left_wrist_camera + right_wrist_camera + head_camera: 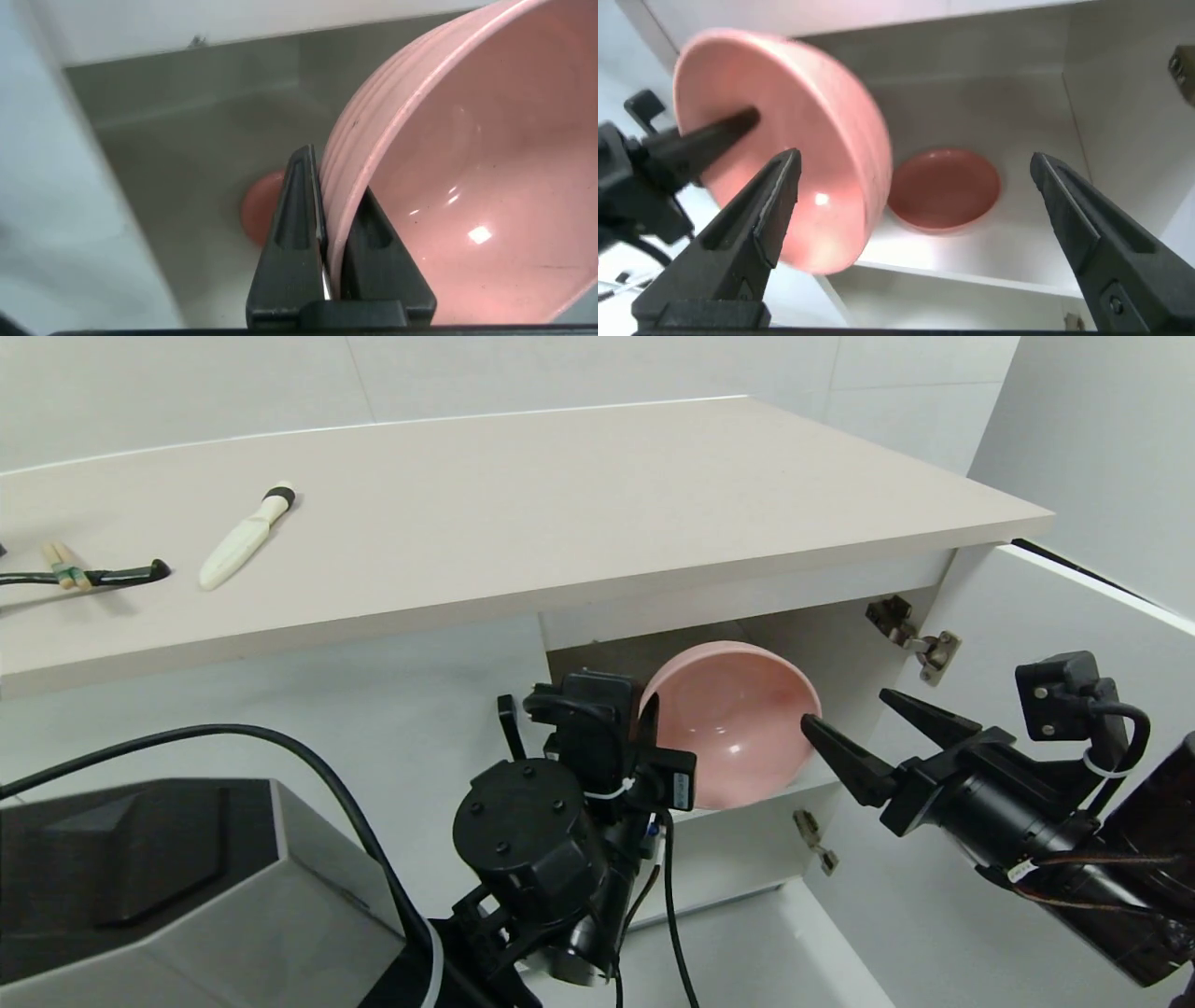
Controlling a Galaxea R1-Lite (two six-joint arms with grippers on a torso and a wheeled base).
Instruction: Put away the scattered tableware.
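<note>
Now the left end effector (644, 714) pinches the rim of a pink bowl (738, 728), one finger inside the rim and one outside. The bowl is held tipped on its side at the mouth of the open cupboard (840, 644) under the counter (560, 504), its hollow facing the right arm. Deeper on the cupboard shelf (971, 257) a pink plate (945, 187) lies flat, apart from the bowl. The right end effector (845, 707) hangs with fingers spread wide and nothing between them, its tips just beside the bowl's edge. Up on the counter, far to the left, lie a cream knife-shaped utensil (245, 537) and a black-handled utensil (112, 577) crossing two wooden sticks (65, 567).
</note>
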